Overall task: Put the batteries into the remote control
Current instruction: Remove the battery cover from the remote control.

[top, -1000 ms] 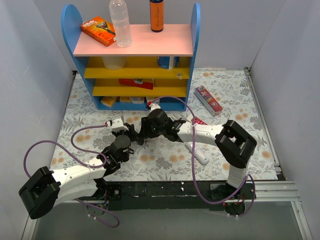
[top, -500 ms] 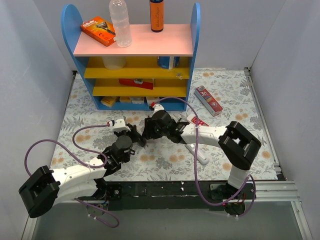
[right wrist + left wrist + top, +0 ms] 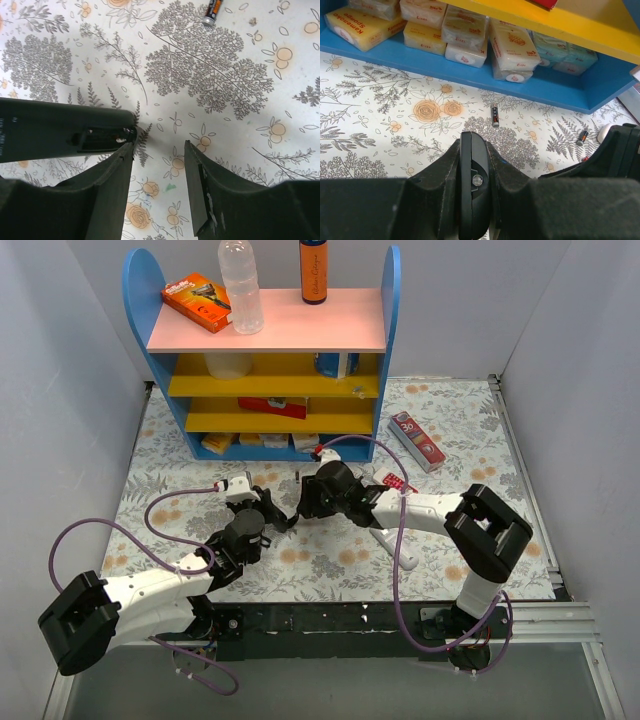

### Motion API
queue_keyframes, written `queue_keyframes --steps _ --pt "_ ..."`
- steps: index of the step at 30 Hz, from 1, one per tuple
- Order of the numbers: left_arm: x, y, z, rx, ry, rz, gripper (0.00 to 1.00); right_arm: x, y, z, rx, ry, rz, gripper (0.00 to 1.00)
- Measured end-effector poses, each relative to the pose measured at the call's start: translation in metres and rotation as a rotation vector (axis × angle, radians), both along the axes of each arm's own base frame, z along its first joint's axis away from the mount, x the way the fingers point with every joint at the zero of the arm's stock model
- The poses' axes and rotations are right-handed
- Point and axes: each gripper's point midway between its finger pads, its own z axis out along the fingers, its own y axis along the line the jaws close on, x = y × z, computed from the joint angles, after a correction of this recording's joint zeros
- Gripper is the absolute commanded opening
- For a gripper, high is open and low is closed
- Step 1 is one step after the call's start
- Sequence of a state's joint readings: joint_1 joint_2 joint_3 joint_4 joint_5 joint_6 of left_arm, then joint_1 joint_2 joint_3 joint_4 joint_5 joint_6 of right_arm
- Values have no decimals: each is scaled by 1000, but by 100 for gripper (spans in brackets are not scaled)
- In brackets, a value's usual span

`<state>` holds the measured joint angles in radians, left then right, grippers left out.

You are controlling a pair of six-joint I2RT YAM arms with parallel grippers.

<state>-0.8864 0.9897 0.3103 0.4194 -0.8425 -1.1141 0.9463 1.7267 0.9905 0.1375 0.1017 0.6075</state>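
Jaws of the left gripper (image 3: 474,148) are closed narrow on the remote control (image 3: 472,200), a black body held edge-on and pinched along both long sides. Jaws of the right gripper (image 3: 157,150) stand wide with nothing between them, only the floral table cover (image 3: 210,75) below. The right gripper's left finger (image 3: 107,185) lies just beside the end of the remote control, where a recess (image 3: 102,137) with a metal contact shows. One of the batteries (image 3: 494,115) lies loose on the cover ahead of the left gripper, near the blue base of the shelf unit (image 3: 470,75). A second cell (image 3: 582,136) lies further right, beside the right arm's dark housing. From the overhead camera, the two grippers meet at mid-table in front of the shelf unit; a red-and-white box (image 3: 417,440) lies well apart to the right.
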Motion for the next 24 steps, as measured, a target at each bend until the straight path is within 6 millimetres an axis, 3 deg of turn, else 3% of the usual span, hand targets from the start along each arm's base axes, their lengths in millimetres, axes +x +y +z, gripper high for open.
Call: queue_keyframes --steps 7,15,24 --pt "1 3 0 5 -1 18 0 1 -8 -8 -25 0 -5 54" --pt "1 4 -1 -8 2 31 0 -7 -37 -35 -123 21 -16 54" --pt "0 5 -1 -22 9 36 0 -1 -59 -17 -164 -77 -1 55"
